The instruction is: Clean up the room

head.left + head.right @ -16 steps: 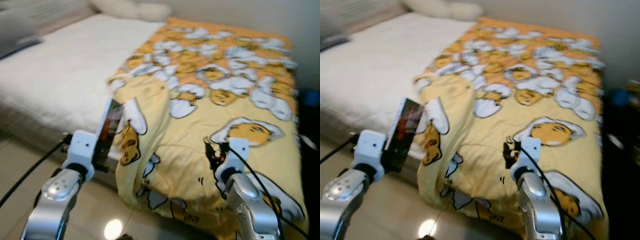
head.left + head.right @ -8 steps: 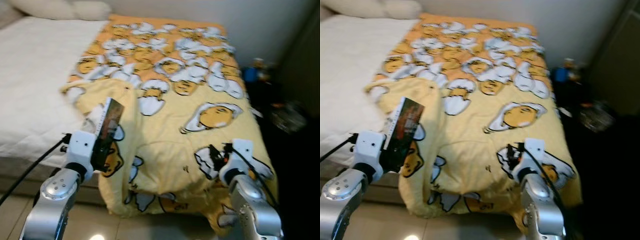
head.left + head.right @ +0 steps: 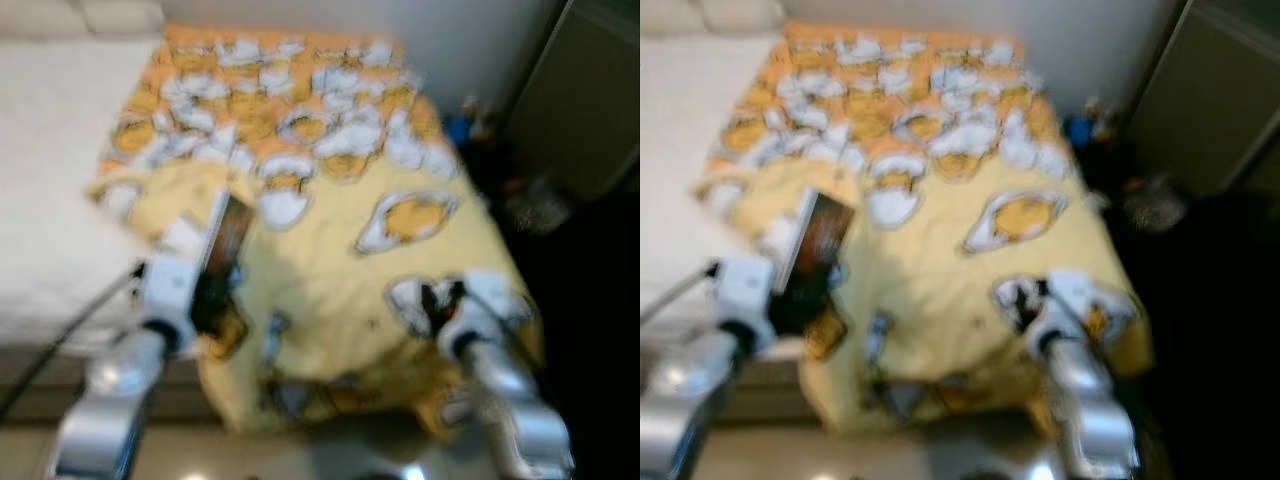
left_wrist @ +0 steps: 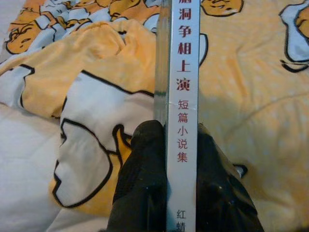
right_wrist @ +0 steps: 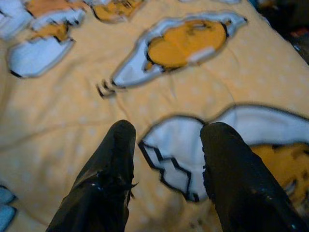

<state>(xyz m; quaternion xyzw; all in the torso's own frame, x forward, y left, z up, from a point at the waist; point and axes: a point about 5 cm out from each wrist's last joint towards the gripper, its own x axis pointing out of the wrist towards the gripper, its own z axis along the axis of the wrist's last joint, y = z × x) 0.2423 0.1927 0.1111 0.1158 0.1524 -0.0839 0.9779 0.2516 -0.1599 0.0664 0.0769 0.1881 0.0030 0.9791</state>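
The left gripper [image 4: 166,159] is clamped on a book [image 4: 182,96] at its spine, upright for carrying; the right gripper [image 5: 166,169], fingers apart, hovers at four o'clock over the yellow blanket [image 3: 330,270] on the bed [image 3: 50,200].

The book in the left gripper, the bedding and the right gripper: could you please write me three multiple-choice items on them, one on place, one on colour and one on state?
1. Where is the book?
A. Clamped between the fingers of the left gripper
B. Lying flat on the floor
C. Lying on a pillow

2. What is the main colour of the blanket on the bed?
A. Blue
B. Yellow, with white and orange cartoon figures
C. Plain grey

3. How is the right gripper?
A. Shut on the blanket
B. Shut on a bottle
C. Open, holding nothing, above the blanket

Answers: 1 A, the black fingers press the spine from both sides; 2 B, yellow cloth shows in every view; 3 C, the blanket's print shows through the gap between its fingers.
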